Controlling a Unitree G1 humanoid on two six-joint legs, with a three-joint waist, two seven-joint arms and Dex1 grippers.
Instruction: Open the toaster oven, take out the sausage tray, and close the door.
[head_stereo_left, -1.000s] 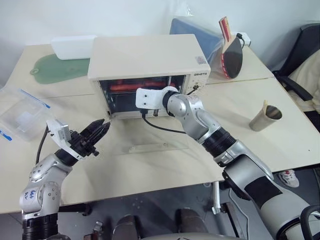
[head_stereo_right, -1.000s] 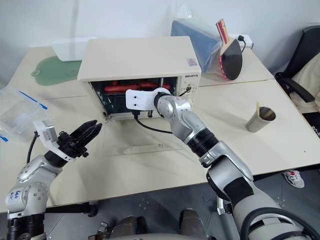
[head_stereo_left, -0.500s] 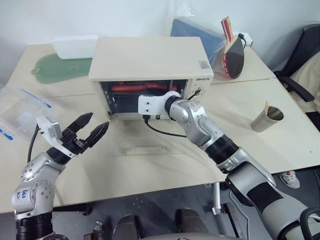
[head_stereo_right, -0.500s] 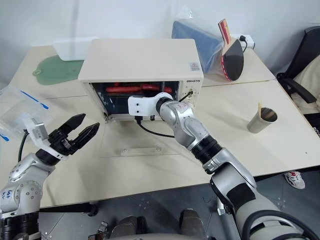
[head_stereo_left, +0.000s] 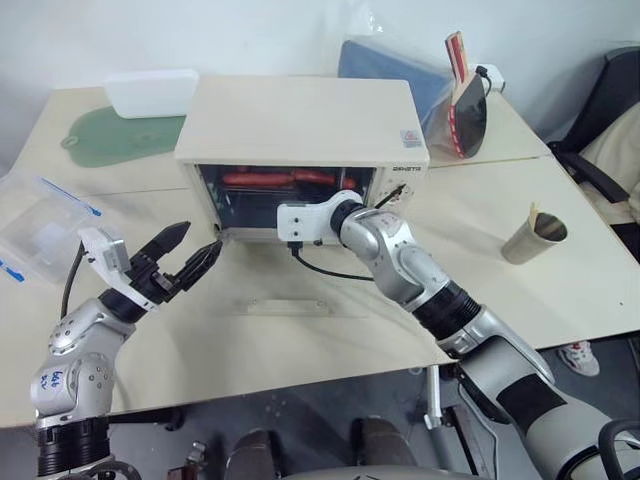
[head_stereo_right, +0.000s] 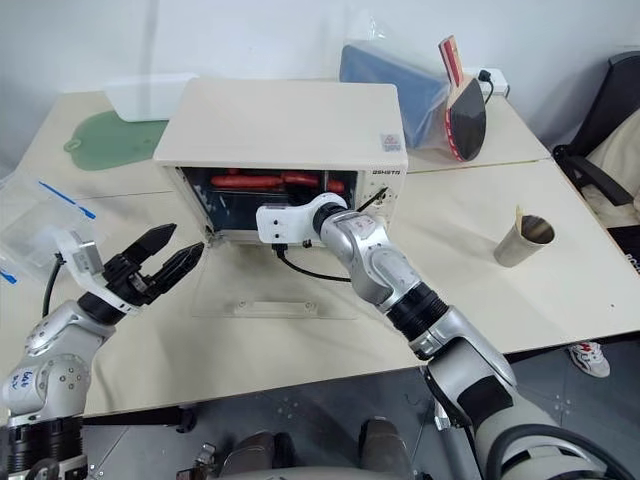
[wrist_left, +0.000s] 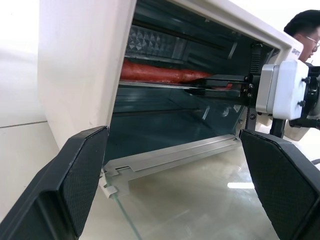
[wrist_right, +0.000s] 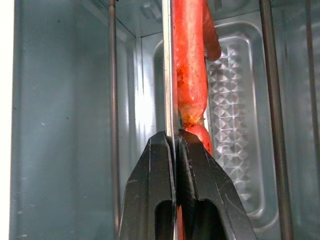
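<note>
The door (head_stereo_left: 285, 285) (clear glass, cream bar handle) lies swung down flat on the worktop. The sausage tray (wrist_right: 169, 100), silver metal carrying red sausages, sits level inside the oven.

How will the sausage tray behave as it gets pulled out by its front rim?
Probably stiff: the sausage tray is thin pressed metal, and the right gripper is shut on its rim edge. Pinched at one point, it may sag or tilt once off the rack. The sausages lie loose and round, so they could roll if it tips.
</note>
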